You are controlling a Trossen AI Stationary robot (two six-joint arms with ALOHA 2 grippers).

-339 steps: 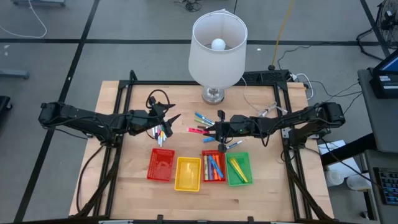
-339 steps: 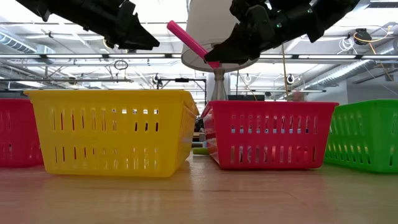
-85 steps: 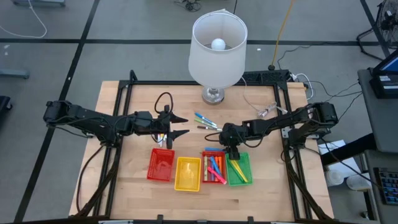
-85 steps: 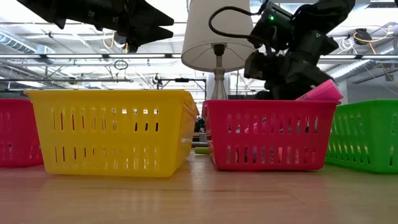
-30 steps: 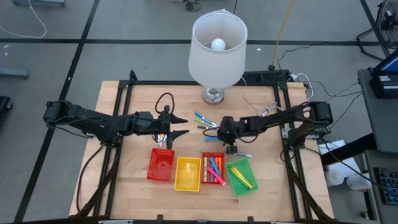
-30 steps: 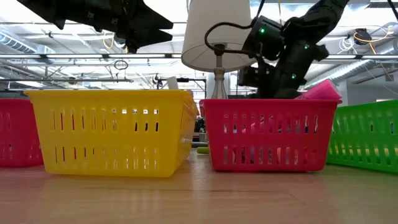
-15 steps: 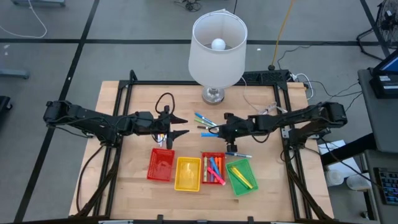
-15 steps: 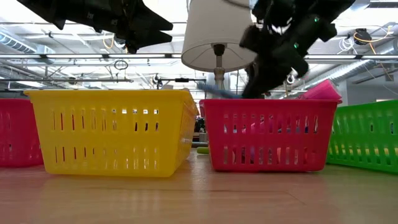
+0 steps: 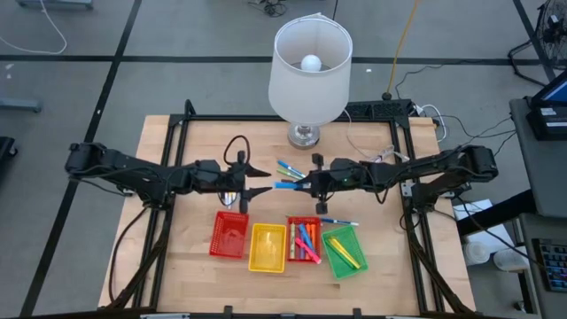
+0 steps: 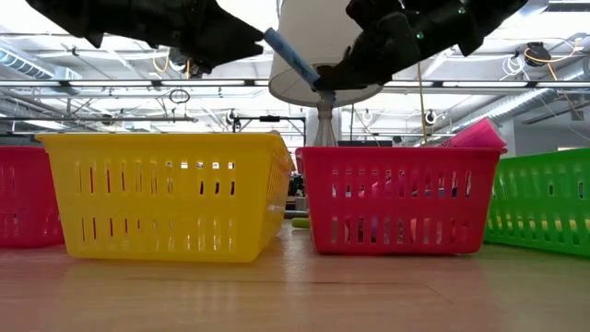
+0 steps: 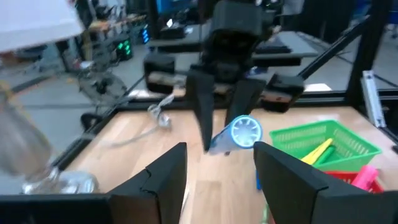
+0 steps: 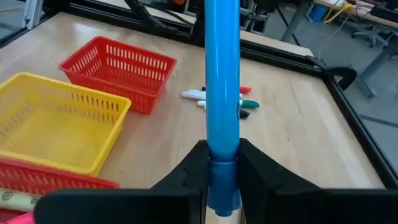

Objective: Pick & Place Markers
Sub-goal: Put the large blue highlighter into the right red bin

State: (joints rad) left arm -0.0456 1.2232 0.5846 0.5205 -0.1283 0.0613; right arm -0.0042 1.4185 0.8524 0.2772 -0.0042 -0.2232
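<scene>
Overhead, I see the right gripper [image 9: 309, 183] at mid-table behind the trays, clenched on a blue marker [image 9: 289, 185] that points toward the left gripper [image 9: 262, 180], whose fingers are spread and empty. More markers [image 9: 288, 168] lie loose near the lamp [image 9: 309, 66]; others fill the right-hand red tray [image 9: 304, 238] and the green tray [image 9: 343, 249], while the yellow tray [image 9: 267, 248] holds none that I can see.

At table level, the blue marker [image 10: 289, 55] hangs tilted above the trays in the right gripper [image 10: 324, 80].

From the left wrist, I face the marker's end [image 11: 244, 132] between open fingers [image 11: 160, 179].

From the right wrist, the marker [image 12: 222, 87] is pinched between both fingers [image 12: 190, 169].
</scene>
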